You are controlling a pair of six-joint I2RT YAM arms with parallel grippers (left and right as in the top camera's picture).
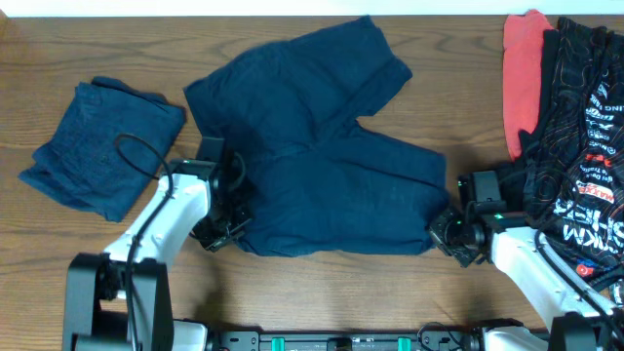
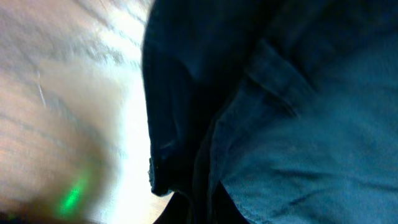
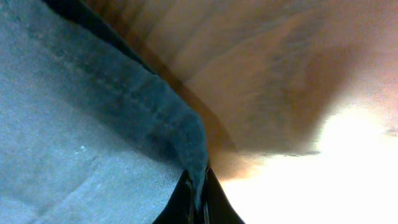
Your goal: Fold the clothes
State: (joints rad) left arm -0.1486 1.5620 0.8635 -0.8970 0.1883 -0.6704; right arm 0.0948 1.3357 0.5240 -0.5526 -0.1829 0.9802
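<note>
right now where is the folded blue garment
Overhead view: the folded blue garment lies on the table, far left, beside the spread navy shorts.

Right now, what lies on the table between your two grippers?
The dark blue shorts fill the whole stretch: the left gripper sits at one lower corner, the right gripper at the other. The overhead view shows this.

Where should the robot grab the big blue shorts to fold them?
At the two near corners of the blue shorts, one per tool, each coming low from its outer side. They lie flat on the table, so those edge ends give a lip to pinch. The right tool pinches one; the left tool sits at the other, grip unclear.
</note>
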